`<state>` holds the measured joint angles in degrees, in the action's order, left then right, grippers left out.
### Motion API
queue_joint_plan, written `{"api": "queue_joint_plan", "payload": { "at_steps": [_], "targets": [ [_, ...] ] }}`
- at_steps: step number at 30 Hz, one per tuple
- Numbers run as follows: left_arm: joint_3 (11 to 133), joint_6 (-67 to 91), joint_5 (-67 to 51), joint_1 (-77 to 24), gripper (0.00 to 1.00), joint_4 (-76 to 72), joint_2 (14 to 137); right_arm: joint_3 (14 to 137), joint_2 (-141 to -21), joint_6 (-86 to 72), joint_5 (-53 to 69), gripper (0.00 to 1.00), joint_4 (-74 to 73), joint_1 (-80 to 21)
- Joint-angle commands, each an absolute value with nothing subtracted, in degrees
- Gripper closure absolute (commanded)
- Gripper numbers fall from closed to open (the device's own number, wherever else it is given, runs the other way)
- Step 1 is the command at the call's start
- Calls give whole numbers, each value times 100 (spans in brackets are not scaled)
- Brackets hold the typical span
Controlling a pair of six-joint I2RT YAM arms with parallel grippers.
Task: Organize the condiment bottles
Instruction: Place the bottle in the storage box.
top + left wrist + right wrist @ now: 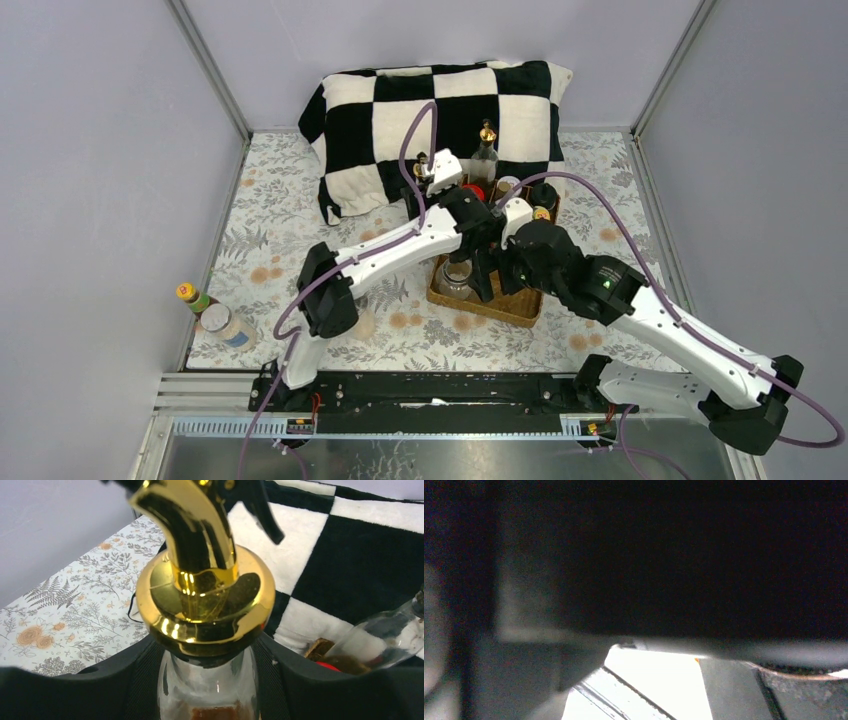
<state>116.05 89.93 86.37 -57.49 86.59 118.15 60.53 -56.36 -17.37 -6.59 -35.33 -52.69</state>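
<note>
In the left wrist view a clear bottle with a gold pourer top [205,595] and brown liquid stands by its neck between my black fingers [100,690]; my left gripper [207,680] is shut on it. From above, that bottle [421,163] is held at the back left corner of the wicker tray [510,308]. A second gold-topped bottle [487,140] stands at the tray's back, with red-capped [474,190] and black-capped [543,195] bottles near it. My right gripper [492,275] hangs low over the tray beside a clear jar [455,278]. Its wrist view is dark and blocked.
A checkered black-and-white pillow [440,110] lies behind the tray. At the left edge of the floral cloth sit a yellow-capped green bottle [190,295] and a white-lidded jar [220,322]. The two arms cross closely over the tray.
</note>
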Motion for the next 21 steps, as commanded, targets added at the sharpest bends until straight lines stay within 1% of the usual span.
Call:
{"api": "queue_joint_plan", "payload": {
  "at_steps": [1, 4, 7, 10, 13, 15, 18, 21],
  "targets": [
    [12027, 8900, 9660, -6021, 44, 8334, 12016, 6053, -5642, -1715, -498, 9, -3271, -5366],
    [11922, 8983, 9682, -6029, 45, 8335, 11975, 6120, -5390, -1686, -840, 10, -3276, -5373],
    [11648, 9162, 9707, -6029, 45, 8338, 11809, 6210, -4980, -1526, -872, 10, -3138, -5370],
    [11513, 9228, 9756, -6030, 45, 8334, 11672, 6322, -4669, -1417, -365, 9, -3096, -5365],
    [11570, 9159, 9797, -6029, 45, 8338, 11655, 6438, -4681, -1401, -25, 9, -3516, -5372],
    [11613, 9148, 9800, -6029, 45, 8332, 11659, 6213, -4507, -1541, -10, 9, -3654, -5371],
    [11630, 9187, 9808, -6030, 45, 8337, 11700, 5723, -4075, -1787, -329, 9, -3720, -5366],
    [11749, 9242, 9827, -6044, 45, 8333, 11821, 5646, -3701, -1871, -642, 9, -3829, -5363]
  ]
}}
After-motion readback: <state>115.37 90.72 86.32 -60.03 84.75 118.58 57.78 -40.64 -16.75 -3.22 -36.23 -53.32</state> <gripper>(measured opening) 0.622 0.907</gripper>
